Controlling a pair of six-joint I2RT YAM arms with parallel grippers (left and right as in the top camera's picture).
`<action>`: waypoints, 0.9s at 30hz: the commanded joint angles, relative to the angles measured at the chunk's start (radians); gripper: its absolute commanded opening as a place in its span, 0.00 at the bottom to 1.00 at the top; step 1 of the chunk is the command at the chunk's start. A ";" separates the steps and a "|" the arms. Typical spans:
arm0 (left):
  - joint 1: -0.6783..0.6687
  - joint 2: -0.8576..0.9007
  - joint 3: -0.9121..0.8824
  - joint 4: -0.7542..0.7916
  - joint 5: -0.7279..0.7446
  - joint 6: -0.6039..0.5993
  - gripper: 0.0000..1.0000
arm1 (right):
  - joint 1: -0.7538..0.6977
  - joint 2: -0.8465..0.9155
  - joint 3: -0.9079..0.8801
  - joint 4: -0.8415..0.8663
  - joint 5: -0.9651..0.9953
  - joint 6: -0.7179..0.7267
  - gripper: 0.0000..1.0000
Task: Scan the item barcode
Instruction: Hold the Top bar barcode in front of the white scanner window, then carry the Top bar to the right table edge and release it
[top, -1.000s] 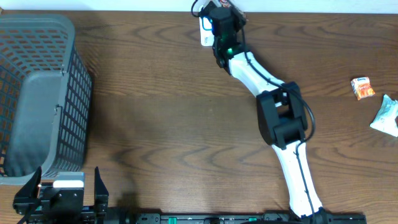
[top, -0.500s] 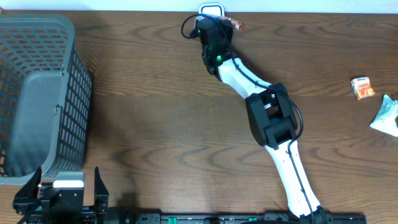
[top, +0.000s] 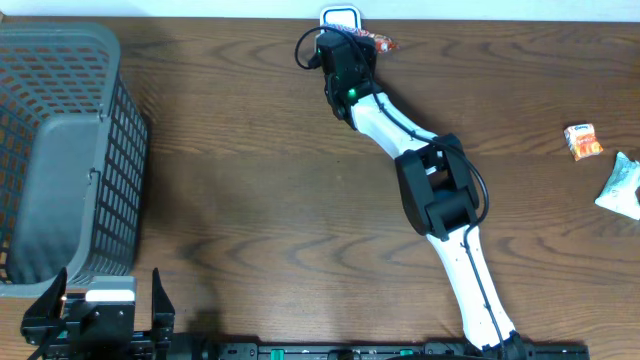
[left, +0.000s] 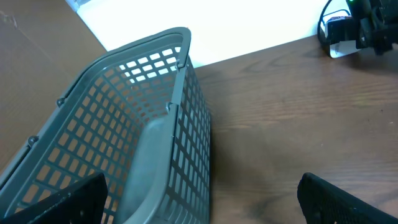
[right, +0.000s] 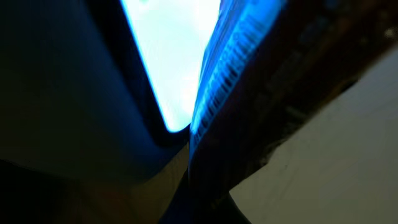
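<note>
The scan itself is the step in hand. The right claw is pressed together on a thin red packet, held at the far edge of the worktop, just beside the white scanner. In the right wrist view the packet's edge glows blue next to a bright window, so it seems to sit in the scanner's light. Whether the barcode faces that window cannot be told. The next move, I judge, is a small turn or tilt of the packet until the code reads, then a move off to the right.

Room is tight there. The scanner stands right at the far edge, so motion should go sideways or back over the bare wood. The basket fills the left side, and the left claw rests spread wide at its near end. 2 other things, an orange sachet and a pale bag, lie well apart at the right edge.
</note>
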 joint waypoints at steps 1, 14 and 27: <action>-0.005 -0.007 0.000 0.001 -0.002 0.009 0.98 | -0.001 -0.148 0.021 -0.061 0.016 0.047 0.01; -0.005 -0.007 0.000 0.001 -0.002 0.009 0.98 | -0.045 -0.597 0.021 -0.740 -0.107 0.515 0.01; -0.005 -0.007 0.000 0.001 -0.002 0.009 0.98 | -0.487 -0.636 -0.035 -1.211 -0.540 1.198 0.01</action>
